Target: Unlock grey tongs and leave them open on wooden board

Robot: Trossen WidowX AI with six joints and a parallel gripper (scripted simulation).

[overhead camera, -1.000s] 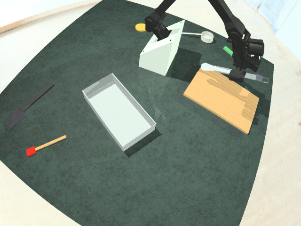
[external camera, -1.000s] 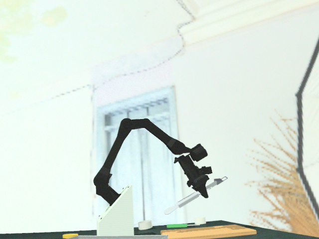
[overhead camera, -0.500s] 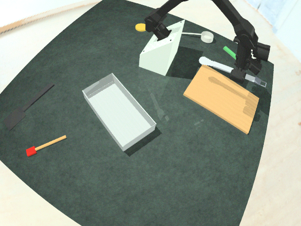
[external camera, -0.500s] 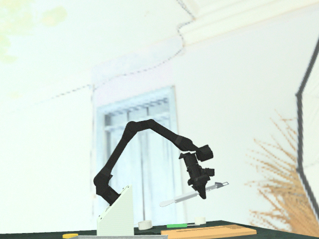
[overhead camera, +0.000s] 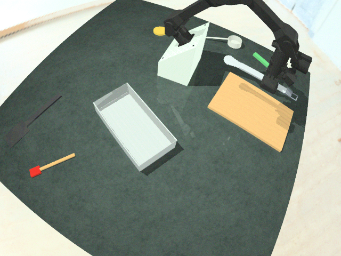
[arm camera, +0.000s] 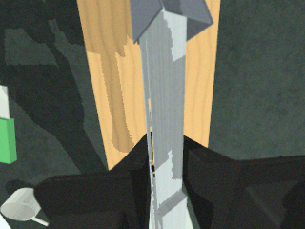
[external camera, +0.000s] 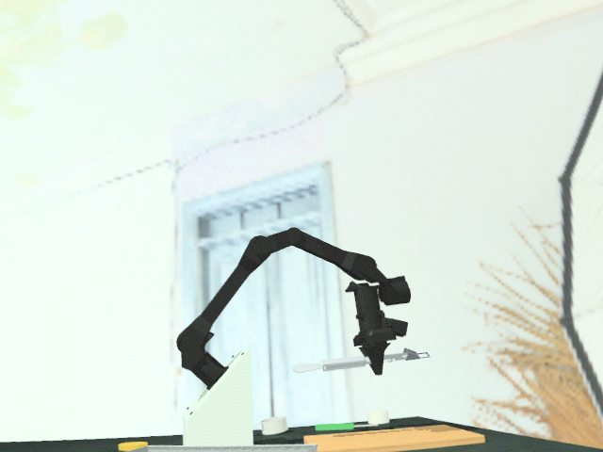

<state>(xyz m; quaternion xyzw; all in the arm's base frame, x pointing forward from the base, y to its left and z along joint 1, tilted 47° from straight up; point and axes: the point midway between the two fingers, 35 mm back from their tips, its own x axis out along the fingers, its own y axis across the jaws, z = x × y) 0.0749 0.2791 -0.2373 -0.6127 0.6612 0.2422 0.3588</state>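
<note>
My gripper points down and is shut on the grey tongs around their middle. The tongs hang in the air, nearly level, with the pale scalloped tips slightly lower on the arm-base side and the hinge end with its loop on the far side. Their arms lie close together. The wooden board lies flat on the table well below, with the tongs' shadow on it. The roasting tin holds nothing.
A green-handled tool and a white measuring cup lie behind the board. The pale arm base, a yellow disc, a dark spatula and a red-headed brush are farther away.
</note>
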